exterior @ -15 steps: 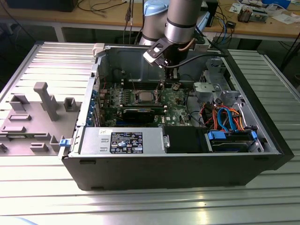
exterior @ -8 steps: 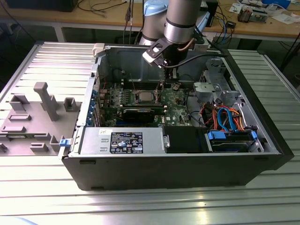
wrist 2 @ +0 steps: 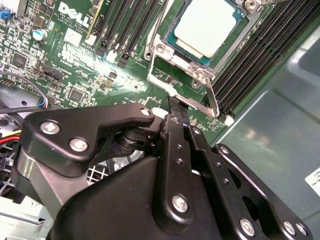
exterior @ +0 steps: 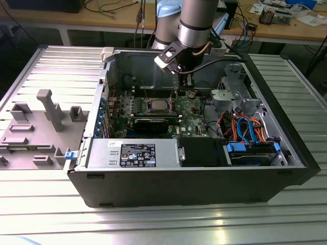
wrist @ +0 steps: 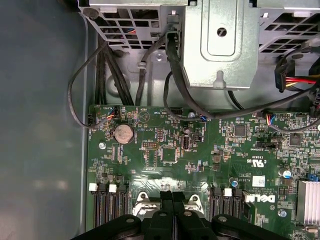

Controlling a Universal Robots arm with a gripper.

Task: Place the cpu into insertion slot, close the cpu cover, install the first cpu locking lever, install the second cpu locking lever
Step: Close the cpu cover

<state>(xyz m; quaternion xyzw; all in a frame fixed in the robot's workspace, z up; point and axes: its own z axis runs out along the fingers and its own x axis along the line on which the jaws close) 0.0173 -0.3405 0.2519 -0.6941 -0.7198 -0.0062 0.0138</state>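
Case edges: the open computer case (exterior: 194,178) lies on its side, and its walls stand up all round the board (exterior: 191,109). The back wall is close behind the arm.
Open room: there is bare green board between the memory slots (wrist 2: 120,30) and the drive cage (exterior: 230,97). At the exterior view's right, orange and blue cables (exterior: 245,127) crowd the space.
Surface: a ribbed metal table (exterior: 51,214) carries the case. A grey plastic fixture (exterior: 46,107) sits at the left of the frame.
Room: a wooden workbench (exterior: 102,20) with cables runs along the top of the frame.
Gripper: the gripper (wrist 2: 174,107) has its black fingers pressed together, with nothing visible between them. It hangs low over the board.
Chip: the cpu (wrist 2: 207,25) sits in the insertion slot (exterior: 147,105), silver top up.
Cover: the cpu cover (wrist 2: 175,62) stands open beside the chip.
Lever: a thin metal lever (wrist 2: 213,97) runs along the socket's edge.
Chip to gripper: in the second wrist view the fingertips are just beside the cover's near edge, apart from the chip. In the exterior view the gripper is right of the socket and slightly behind it.
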